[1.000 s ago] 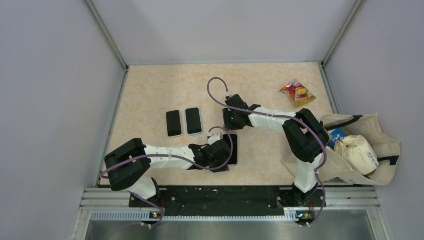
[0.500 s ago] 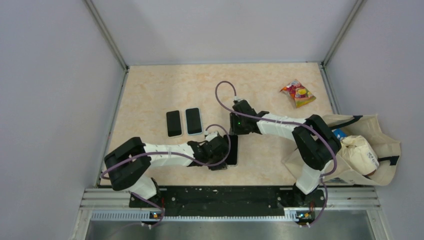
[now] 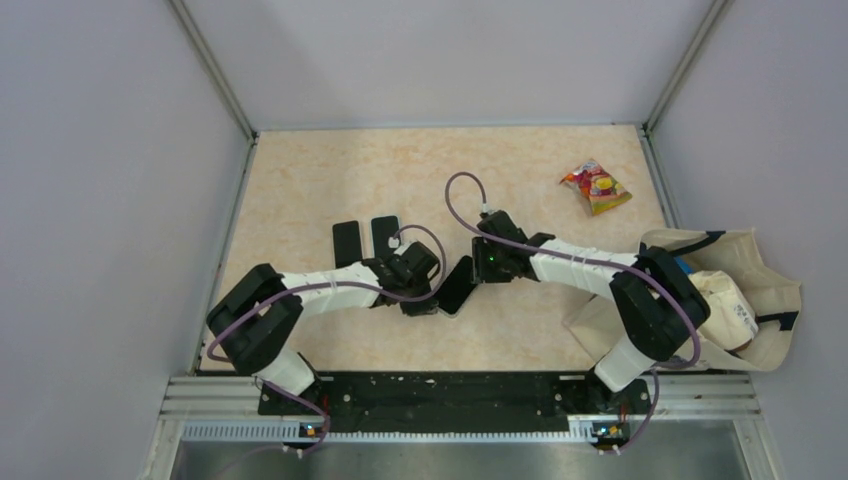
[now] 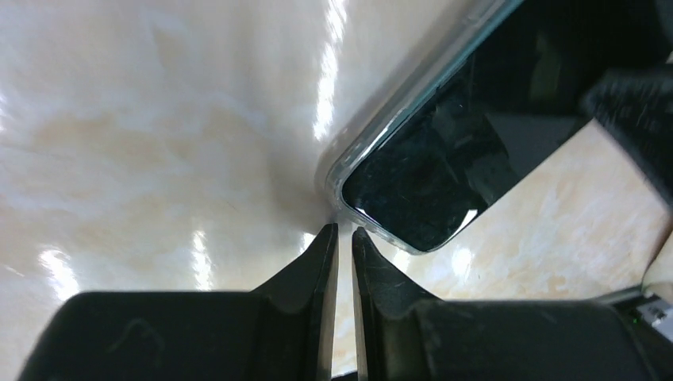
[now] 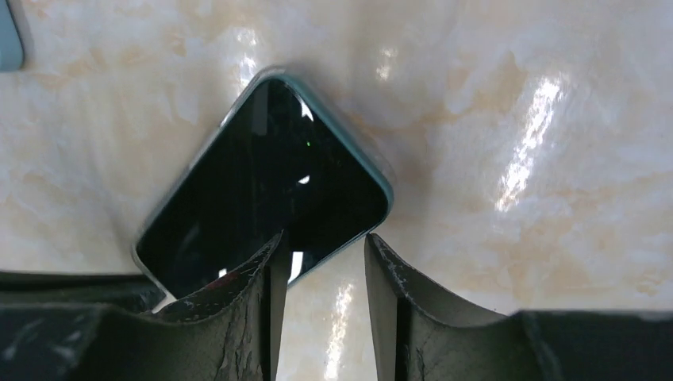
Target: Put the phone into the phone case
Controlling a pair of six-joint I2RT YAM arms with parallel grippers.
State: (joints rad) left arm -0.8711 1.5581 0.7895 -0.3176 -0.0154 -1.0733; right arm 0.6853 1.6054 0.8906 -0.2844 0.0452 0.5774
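Resting on the bench point(image 5: 516, 79), the phone point(image 5: 262, 190) lies just ahead of the nearly closed left pincer point(image 4: 344, 228) and the half-parted right pincer point(image 5: 324, 236).

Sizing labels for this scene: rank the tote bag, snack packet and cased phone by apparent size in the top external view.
1. Tote bag, clearly the largest.
2-3. Snack packet and cased phone: these look about alike. The phone is partly covered, so I won't rank them.

Bright, even overhead light, with white glare streaking the glossy tabletop point(image 5: 524, 159) and phone point(image 5: 262, 182) in both soft-focused wrist views.
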